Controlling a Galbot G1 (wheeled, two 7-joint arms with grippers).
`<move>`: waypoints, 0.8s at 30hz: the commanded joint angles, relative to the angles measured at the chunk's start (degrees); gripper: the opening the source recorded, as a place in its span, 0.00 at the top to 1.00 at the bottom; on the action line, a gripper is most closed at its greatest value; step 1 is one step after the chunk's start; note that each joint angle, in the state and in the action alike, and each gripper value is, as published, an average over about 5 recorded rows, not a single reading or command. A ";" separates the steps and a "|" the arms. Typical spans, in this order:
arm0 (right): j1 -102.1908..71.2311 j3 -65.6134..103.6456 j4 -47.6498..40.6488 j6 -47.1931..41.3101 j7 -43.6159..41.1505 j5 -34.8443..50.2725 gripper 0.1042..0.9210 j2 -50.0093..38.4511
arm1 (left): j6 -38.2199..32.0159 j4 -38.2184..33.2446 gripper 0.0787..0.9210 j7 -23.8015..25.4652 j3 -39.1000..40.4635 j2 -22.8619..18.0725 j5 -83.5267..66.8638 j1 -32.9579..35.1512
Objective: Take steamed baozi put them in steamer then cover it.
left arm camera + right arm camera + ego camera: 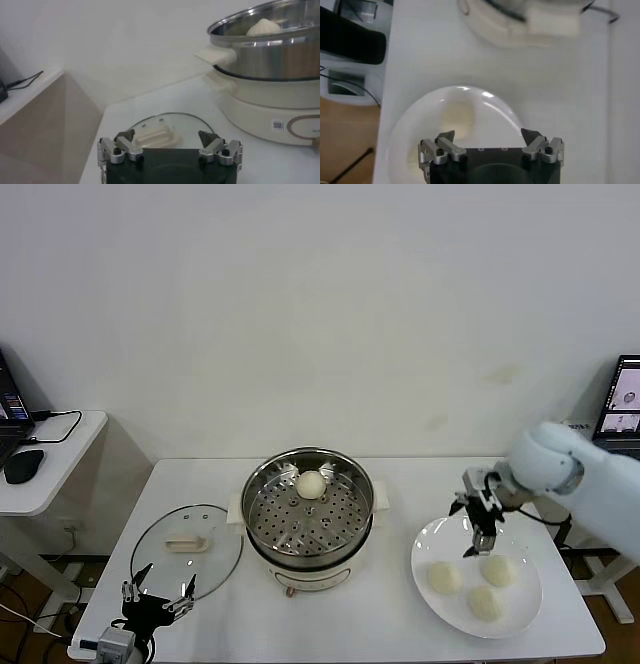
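My right claw [481, 536] hangs at the right of the head view, fingers spread and empty, just above the upper-left part of the white plate [428, 544]. Three steamed baozi [445, 577] lie on that plate in the lower right of the frame: one at the left, one at the upper right just below my claw tips, one nearest the front edge. I touch none of them. In the right wrist view, the plate's pale rim [485, 95] curves across the middle above my spread fingertips [446, 136], and one bun [456, 116] shows as a soft cream patch.

The steamer [262, 487] stands at the centre of the desk [400, 624], uncovered, its perforated tray showing. A fourth bun [311, 483] sits on the tray toward the back rim; in the left wrist view, its top [263, 26] peeks over the steel wall at the upper right.

The cover [155, 539] lies flat on the desk left of the steamer, handle up, just beside the steamer's base. My left claw [158, 589] waits raised at the lower left of the head view, at the cover's near edge, fingers spread, holding nothing.
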 commanded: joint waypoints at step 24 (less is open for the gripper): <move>-8.23 -2.20 -3.03 -2.77 6.61 -4.86 0.12 3.43 | 0.09 0.80 0.12 0.49 0.92 -0.35 1.32 -0.53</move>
